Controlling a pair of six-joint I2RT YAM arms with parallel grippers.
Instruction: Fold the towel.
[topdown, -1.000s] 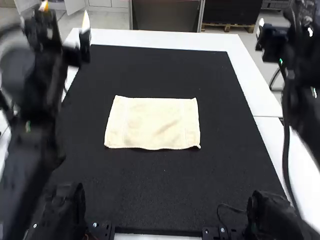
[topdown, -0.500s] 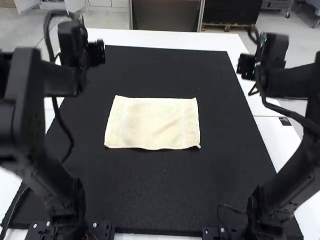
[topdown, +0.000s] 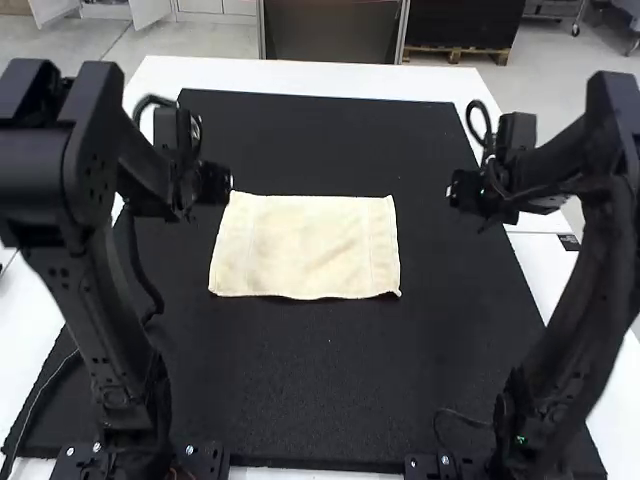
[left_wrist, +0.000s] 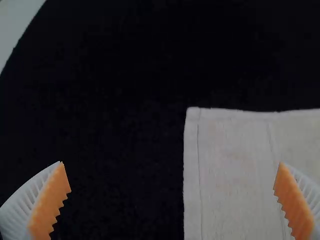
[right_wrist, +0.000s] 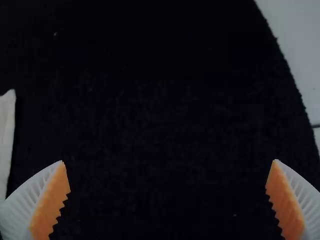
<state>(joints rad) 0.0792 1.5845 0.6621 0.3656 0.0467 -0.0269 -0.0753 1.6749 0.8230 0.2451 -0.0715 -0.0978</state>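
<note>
My left pincer (topdown: 213, 184) is released, at the towel's far left corner as the high view shows it. In the left wrist view that pincer (left_wrist: 171, 163) has its two ribbed fingers (left_wrist: 52, 200) well apart, one in line with the bare mat, the other in line with the towel. My right pincer (topdown: 470, 190) is released as well, out over the mat to the right of the towel and apart from it; in the right wrist view its orange pads (right_wrist: 284, 197) stand wide of each other.

The towel (topdown: 308, 245) lies flat on the black mat (topdown: 330, 385), a pale rectangle, longer from left to right than from near to far. I cannot tell whether it is one layer or more. A few soft rumples cross its middle, the near edge bows a little, and the near right corner pokes out slightly. Seam lines run close to its left and right ends. The mat lies on my white table (topdown: 300, 74), whose surface shows around it.
</note>
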